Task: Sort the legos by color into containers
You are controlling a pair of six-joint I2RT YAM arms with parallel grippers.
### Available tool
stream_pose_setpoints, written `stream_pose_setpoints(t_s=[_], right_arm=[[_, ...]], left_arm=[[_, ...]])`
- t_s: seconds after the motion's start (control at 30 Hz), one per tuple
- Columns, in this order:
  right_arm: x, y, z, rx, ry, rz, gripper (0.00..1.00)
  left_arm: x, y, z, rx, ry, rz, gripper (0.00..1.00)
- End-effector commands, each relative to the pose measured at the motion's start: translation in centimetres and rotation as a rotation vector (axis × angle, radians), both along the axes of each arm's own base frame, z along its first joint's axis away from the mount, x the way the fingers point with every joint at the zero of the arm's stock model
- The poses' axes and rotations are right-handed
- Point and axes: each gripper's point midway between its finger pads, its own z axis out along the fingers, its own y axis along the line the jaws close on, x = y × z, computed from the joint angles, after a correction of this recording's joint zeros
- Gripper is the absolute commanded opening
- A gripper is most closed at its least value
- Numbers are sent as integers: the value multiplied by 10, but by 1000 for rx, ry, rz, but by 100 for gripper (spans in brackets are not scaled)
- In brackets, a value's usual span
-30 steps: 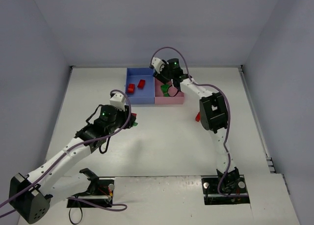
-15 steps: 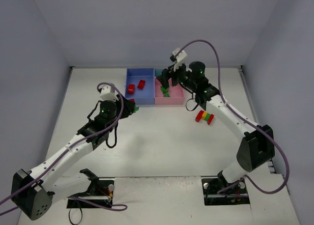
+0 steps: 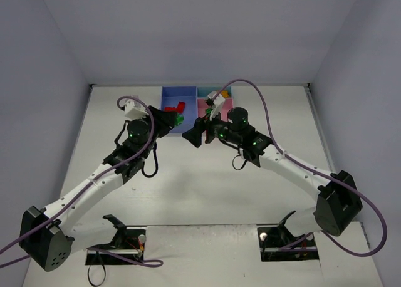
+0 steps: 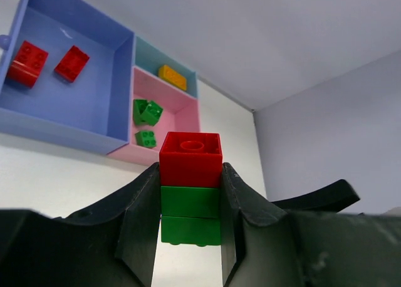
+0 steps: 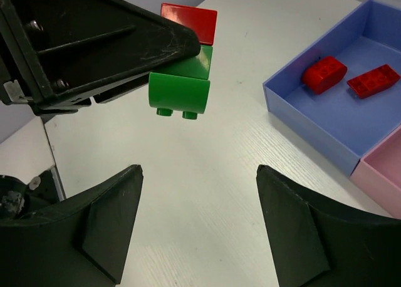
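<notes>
While my left tool (image 4: 190,174) is clamped on a mixed stack (image 4: 190,187), nothing can go into a tray yet. The stack is a red brick (image 4: 190,158) on top, a green brick (image 4: 190,202) under it and a rounded green piece (image 5: 178,93) at the bottom. It hangs in the air over bare desk (image 3: 207,187), near the blue tray (image 4: 94,105) and apart from it.

My right tool (image 5: 199,174) has its jaws spread wide and empty, facing the stack from the right.

Trays on the far side:
- blue tray: two red bricks (image 4: 27,62)
- pink tray (image 4: 178,114): green bricks (image 4: 147,111)
- teal tray (image 4: 147,58): one yellow brick (image 4: 172,77)

Risks, as I judge them:
1. Like the red brick, the rounded green piece sticks out clear of my left fingers (image 5: 125,42). Its curved face gives a poor pinch, so my right fingers may slide off.
2. A pull off the stud axis could tear the whole stack out of the left grip instead of splitting it. It would then drop onto the desk, outside every tray.
3. Room beside the left fingers is tight, so closing there could knock tool against tool and shift the grip.
4. The split may come at the green-green joint. Red and green would remain joined, and dropping that pair in either tray mis-sorts one brick.
</notes>
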Motion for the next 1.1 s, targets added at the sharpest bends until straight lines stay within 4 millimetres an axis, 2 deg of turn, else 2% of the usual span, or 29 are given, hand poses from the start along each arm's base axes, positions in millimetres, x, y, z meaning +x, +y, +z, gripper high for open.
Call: stream_pose_setpoints(t_s=[0.0, 0.23, 0.37, 0.7, 0.97, 1.07], right_arm=[[-8, 9, 63, 161, -125, 27, 69], [-6, 26, 72, 192, -146, 49, 67], [2, 34, 76, 189, -170, 39, 65], [21, 40, 76, 185, -188, -15, 61], [31, 42, 80, 194, -212, -45, 54], [34, 42, 81, 196, -220, -51, 48]], left_arm=[[2, -4, 63, -150, -133, -3, 0], [0, -3, 60, -164, -121, 4, 0], [1, -4, 59, -172, -119, 4, 0], [3, -10, 57, -169, -120, -7, 0], [2, -10, 46, -161, -101, -7, 0], [2, -10, 47, -163, -104, -9, 0]])
